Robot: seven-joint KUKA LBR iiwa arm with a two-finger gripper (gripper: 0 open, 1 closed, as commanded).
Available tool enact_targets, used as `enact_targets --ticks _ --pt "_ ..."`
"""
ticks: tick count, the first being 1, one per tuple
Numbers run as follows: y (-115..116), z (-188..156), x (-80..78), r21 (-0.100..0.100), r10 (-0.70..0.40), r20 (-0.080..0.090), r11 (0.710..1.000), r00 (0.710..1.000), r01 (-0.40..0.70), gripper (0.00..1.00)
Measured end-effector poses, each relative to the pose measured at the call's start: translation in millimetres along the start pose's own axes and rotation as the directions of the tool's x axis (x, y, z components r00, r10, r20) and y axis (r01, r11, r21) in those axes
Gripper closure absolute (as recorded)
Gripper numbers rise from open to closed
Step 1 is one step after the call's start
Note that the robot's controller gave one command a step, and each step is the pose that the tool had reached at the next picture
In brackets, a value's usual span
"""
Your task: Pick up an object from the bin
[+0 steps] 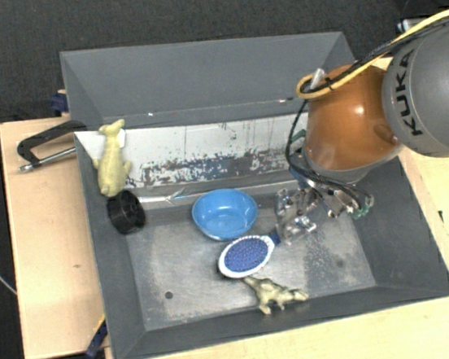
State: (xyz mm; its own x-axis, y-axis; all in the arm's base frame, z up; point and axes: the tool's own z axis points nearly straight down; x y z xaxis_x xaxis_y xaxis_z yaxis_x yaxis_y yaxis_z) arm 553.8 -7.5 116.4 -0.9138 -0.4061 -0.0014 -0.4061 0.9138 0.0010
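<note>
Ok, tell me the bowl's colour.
Light blue: the small round plastic bowl, clearest in the camera view.

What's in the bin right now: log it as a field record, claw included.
bin: grey metal
claw: right of centre, beside bowl and brush
blue bowl: centre, upright
blue oval brush: just below bowl in view
tan toy dinosaur: by lower wall
yellow soft toy: upper-left corner, against wall
black cylinder: left side, below that toy
</note>
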Motion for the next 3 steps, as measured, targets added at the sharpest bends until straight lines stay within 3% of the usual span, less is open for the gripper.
enact_targets --ticks 1,2,3 --pt "-0.1 0.0 0.0 0.0 0.0 0.0 1.0 1.0 0.0 0.0" --pt "-0.2 0.0 0.1 0.0 0.0 0.0 1.0 1.0 0.0 1.0" --pt "5.6 -138.9 13.2 0.008 -0.082 0.012 0.997 0.997 0.081 1.0"
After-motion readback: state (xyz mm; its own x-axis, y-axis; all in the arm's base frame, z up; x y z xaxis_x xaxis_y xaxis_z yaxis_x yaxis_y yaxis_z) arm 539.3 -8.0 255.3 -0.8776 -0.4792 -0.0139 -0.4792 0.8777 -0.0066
